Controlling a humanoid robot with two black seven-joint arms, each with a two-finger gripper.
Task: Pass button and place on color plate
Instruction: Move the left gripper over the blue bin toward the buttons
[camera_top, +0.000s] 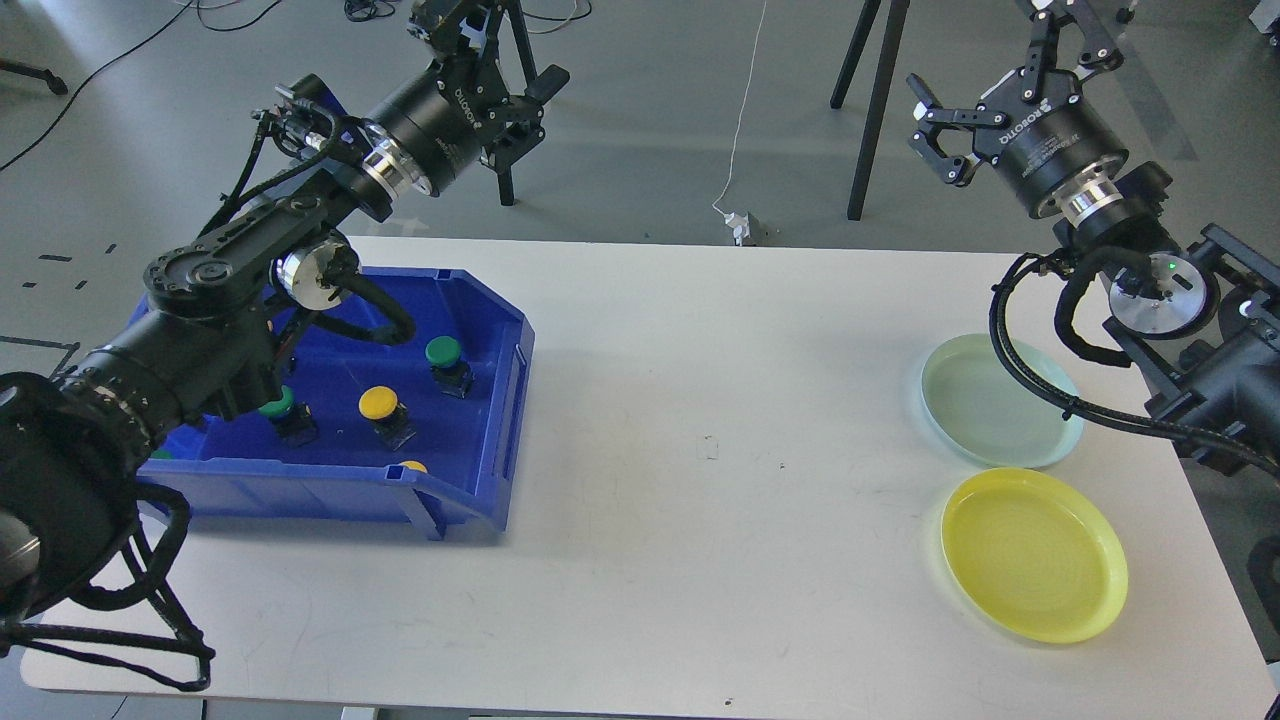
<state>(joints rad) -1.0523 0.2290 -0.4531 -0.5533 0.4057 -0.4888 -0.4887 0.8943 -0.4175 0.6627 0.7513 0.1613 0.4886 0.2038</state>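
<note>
A blue bin (505, 400) at the table's left holds several buttons: a green button (445, 355), a yellow button (380, 405), another green button (280, 405) partly behind my left arm, and a yellow one (412, 466) barely showing at the front wall. At the right lie a pale green plate (995, 415) and a yellow plate (1035, 555). My left gripper (535, 100) hangs open above and behind the bin, holding nothing. My right gripper (930, 135) is raised at the far right, open and empty.
The white table (700, 450) spans the view, with bare surface between the bin and the plates. Tripod legs (865, 100) and a white cable with a plug (740, 225) are on the floor beyond the far edge.
</note>
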